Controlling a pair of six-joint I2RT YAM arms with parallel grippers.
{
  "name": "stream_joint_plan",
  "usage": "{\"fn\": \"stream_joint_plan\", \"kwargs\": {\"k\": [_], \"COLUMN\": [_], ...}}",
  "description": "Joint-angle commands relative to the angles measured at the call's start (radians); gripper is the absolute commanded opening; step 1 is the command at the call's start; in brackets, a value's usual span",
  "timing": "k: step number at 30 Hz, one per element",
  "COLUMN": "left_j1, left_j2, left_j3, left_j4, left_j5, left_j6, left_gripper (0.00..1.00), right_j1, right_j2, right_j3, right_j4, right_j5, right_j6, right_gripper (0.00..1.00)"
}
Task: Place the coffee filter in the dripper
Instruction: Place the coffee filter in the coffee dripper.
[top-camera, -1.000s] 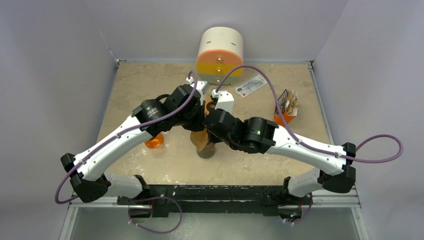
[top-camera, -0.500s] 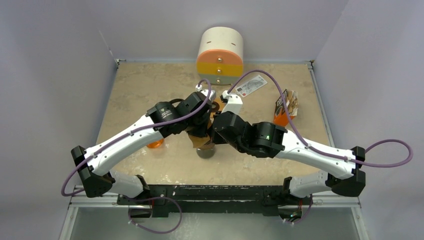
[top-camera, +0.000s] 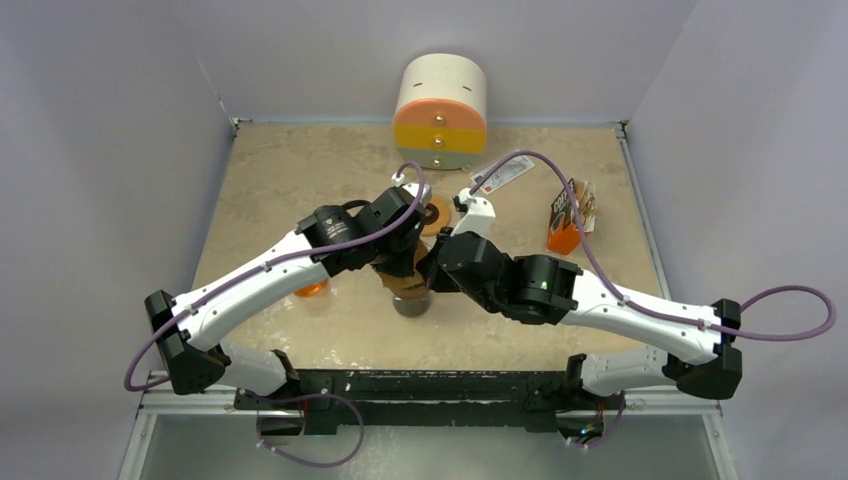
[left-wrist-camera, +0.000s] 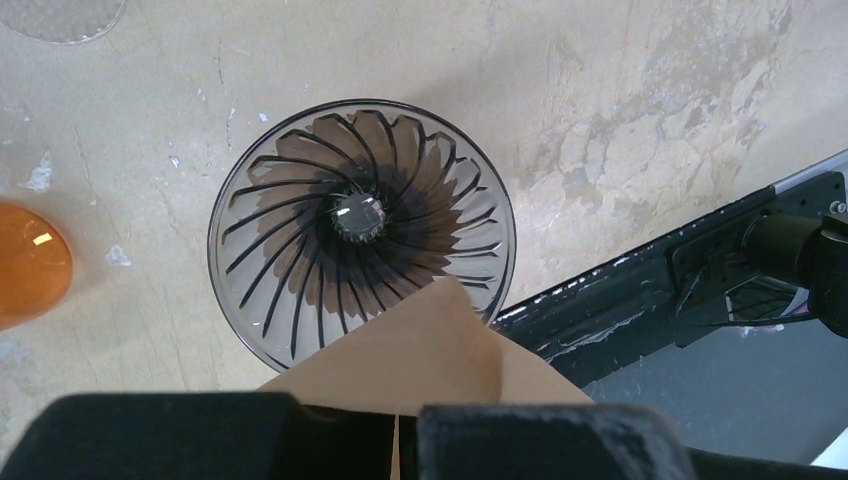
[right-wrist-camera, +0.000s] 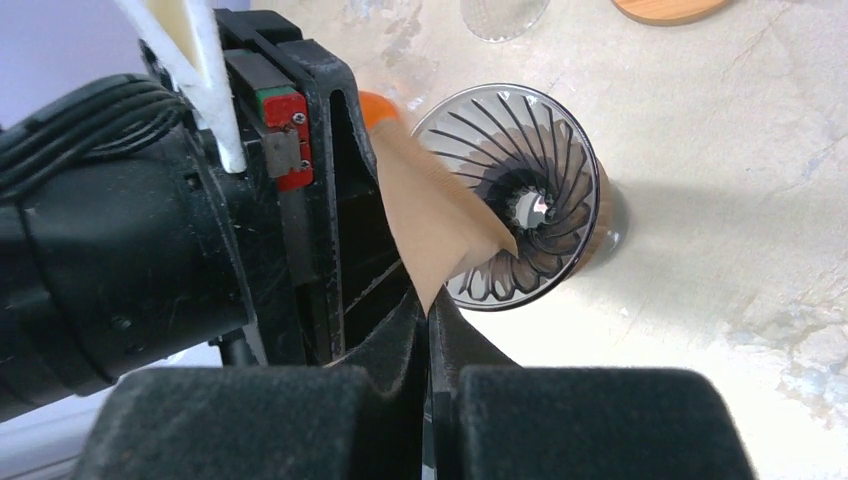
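Observation:
The coffee filter (left-wrist-camera: 420, 350) is a brown paper cone, held just above the dripper (left-wrist-camera: 360, 225), a smoky glass cone with spiral ribs. In the left wrist view its tip overlaps the dripper's near rim. My left gripper (left-wrist-camera: 405, 440) is shut on the filter's upper edge. My right gripper (right-wrist-camera: 428, 325) is shut on another corner of the filter (right-wrist-camera: 435, 225), with the dripper (right-wrist-camera: 520, 210) just beyond. From above, both grippers meet at the table's middle over the filter (top-camera: 403, 285) and dripper (top-camera: 412, 305).
An orange cup (top-camera: 312, 288) stands left of the dripper. A round wooden lid (top-camera: 436, 213) lies behind the grippers. A round drawer unit (top-camera: 441, 100) stands at the back, a white packet (top-camera: 503, 173) near it, and a snack bag (top-camera: 567, 220) at the right.
Both grippers have turned, and the left one has come lower over the dripper, with the filter between them. Both grippers stay shut on it.

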Motion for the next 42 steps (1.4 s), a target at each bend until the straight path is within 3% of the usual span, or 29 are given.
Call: {"fn": "stream_joint_plan", "kwargs": {"k": [1,19,30,42], "left_j1": [-0.005,-0.005,-0.005,-0.005], "left_j2": [0.013,0.024,0.046,0.084], "left_j3": [-0.001,0.009,0.026,0.026], "left_j4": [0.007,0.024,-0.014,-0.019], "left_j5": [-0.017,0.023,-0.028,-0.067], "left_j6": [-0.007,0.016,0.041,0.055], "left_gripper": [0.0,0.28,0.25,0.19], "right_j1": [-0.002,-0.002,-0.022,-0.091], "right_j2": [-0.057,-0.081,-0.066,-0.072], "right_j3": [-0.029,-0.095,-0.125,-0.209], "right_j4": [0.084,0.12,0.138,0.211], "right_j5": [0.033,0.054,0.066,-0.02], "right_j6": [0.028,0.028,0.082,0.147], "right_gripper": [0.0,0.0,0.0,0.0]}}
